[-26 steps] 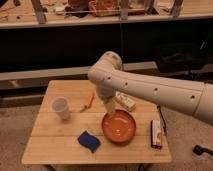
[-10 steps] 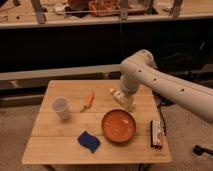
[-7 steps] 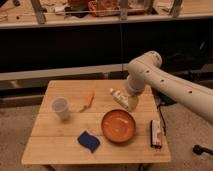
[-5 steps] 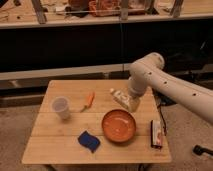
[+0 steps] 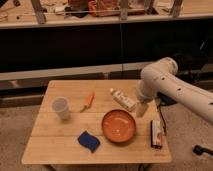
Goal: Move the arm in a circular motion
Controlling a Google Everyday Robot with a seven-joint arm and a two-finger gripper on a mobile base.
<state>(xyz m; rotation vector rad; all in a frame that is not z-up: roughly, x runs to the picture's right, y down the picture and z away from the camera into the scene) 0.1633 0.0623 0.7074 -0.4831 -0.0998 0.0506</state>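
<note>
- The arm (image 5: 172, 89) is seen reaching in from the right, bent above the right rear of the worktop (image 5: 55, 145).
- The hand (image 5: 141, 109) is held well above the table, between a lying white bottle (image 5: 123, 99) and the orange bowl (image 5: 119, 125); open or closed cannot be told.
- Only the bowl's orange inside is shown.
- A pale cup (image 5: 61, 107) stands at the left; its contents cannot be told.

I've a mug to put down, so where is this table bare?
The table is bare at its front left corner, between cup and blue sponge, and along the back behind the carrot. The right is crowded: bowl, bottle, packet, and the arm with its end effector hanging by the bottle.
</note>
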